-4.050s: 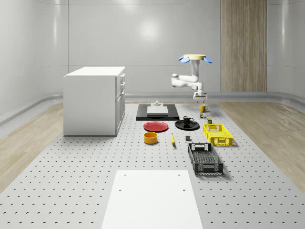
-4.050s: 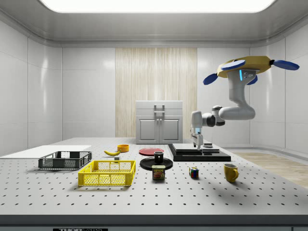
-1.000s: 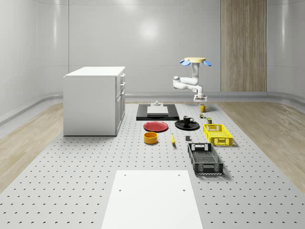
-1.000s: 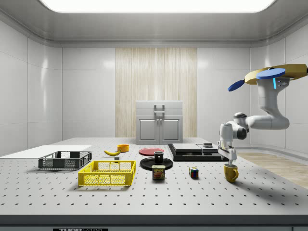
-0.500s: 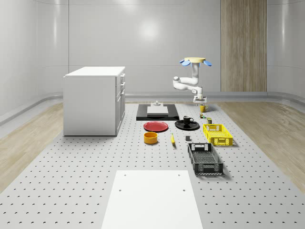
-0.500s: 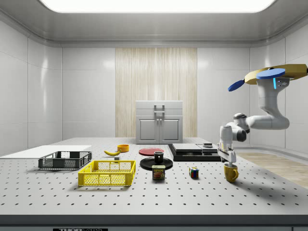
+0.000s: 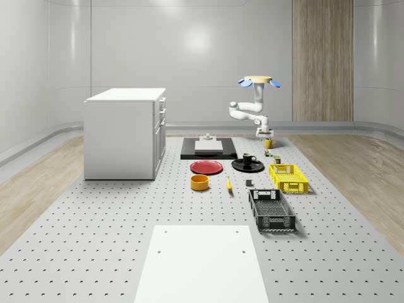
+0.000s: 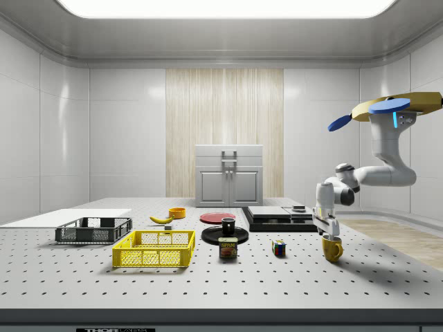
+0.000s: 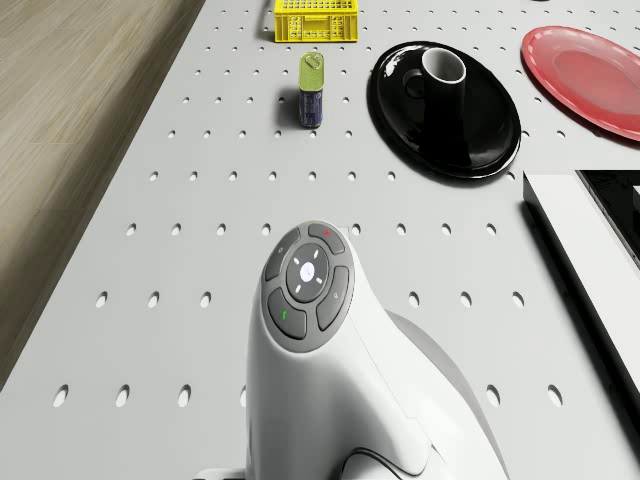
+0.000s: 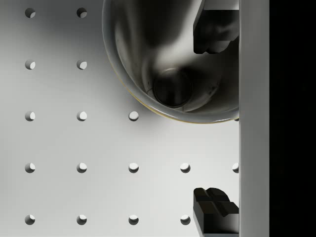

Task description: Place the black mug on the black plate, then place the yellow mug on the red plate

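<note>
Above the yellow mug (image 8: 332,248), pincer (image 8: 330,233) spread, drone (image 8: 387,107) hovering.

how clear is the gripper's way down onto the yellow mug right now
Probably clear. The gripper hangs just above the yellow mug, fingers open, one over the mug's mouth and one outside its wall. Nothing stands between them, while the drone hovers above.
</note>
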Motion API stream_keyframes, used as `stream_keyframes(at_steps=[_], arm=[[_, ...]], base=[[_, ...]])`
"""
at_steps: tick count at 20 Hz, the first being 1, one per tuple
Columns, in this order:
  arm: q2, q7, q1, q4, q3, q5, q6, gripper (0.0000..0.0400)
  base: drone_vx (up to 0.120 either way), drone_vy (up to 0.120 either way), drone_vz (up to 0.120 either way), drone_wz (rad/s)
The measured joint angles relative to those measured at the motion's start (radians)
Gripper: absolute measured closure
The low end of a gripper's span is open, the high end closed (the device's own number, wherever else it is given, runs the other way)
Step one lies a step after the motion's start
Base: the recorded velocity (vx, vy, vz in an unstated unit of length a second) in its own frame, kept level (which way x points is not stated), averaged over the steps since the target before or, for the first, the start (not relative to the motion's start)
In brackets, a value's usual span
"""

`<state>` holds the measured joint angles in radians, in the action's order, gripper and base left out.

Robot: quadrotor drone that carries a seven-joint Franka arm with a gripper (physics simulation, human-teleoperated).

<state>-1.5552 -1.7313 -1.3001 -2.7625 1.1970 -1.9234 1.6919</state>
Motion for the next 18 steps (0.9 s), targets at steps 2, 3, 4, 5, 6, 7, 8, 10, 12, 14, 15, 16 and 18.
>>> stream_keyframes(at_steps=[2, 3, 4, 5, 6, 7, 8, 10, 12, 14, 15, 16, 18], arm=[[0.002, 0.001, 0.001, 0.000, -0.001, -0.002, -0.001, 0.0000], [0.003, 0.001, 0.001, 0.000, -0.002, -0.003, -0.002, 0.0000], [0.005, -0.001, -0.001, 0.000, -0.002, -0.004, -0.004, 0.0000], [0.006, -0.003, -0.003, 0.000, -0.002, -0.004, -0.005, 0.0000], [0.007, -0.004, -0.004, 0.000, -0.003, -0.005, -0.006, 0.0000], [0.009, -0.005, -0.005, 0.000, -0.003, -0.006, -0.007, 0.0000], [0.010, -0.006, -0.005, 0.000, -0.003, -0.006, -0.008, 0.0000], [0.012, -0.006, -0.006, 0.000, -0.003, -0.007, -0.010, 0.0000], [0.014, -0.007, -0.006, 0.000, -0.004, -0.008, -0.012, 0.0114], [0.016, -0.007, -0.006, 0.000, -0.004, -0.009, -0.013, 0.0183], [0.017, -0.007, -0.006, 0.000, -0.004, -0.009, -0.014, 0.0207], [0.017, -0.006, -0.005, 0.000, -0.004, -0.010, -0.015, 0.0225], [0.019, -0.006, -0.005, 0.000, -0.004, -0.010, -0.016, 0.0251]], base=[[0.000, 0.000, 0.000, 0.000], [0.000, 0.000, 0.000, 0.000], [0.000, 0.000, 0.000, 0.000], [0.000, 0.000, 0.000, 0.000], [0.000, 0.000, 0.000, 0.000], [0.000, 0.000, 0.000, 0.000], [0.000, 0.000, 0.000, 0.000], [0.000, 0.000, 0.000, 0.000], [0.000, 0.000, 0.000, 0.000], [0.000, 0.000, 0.000, 0.000], [0.000, 0.000, 0.000, 0.000], [0.000, 0.000, 0.000, 0.000], [0.000, 0.000, 0.000, 0.000]])
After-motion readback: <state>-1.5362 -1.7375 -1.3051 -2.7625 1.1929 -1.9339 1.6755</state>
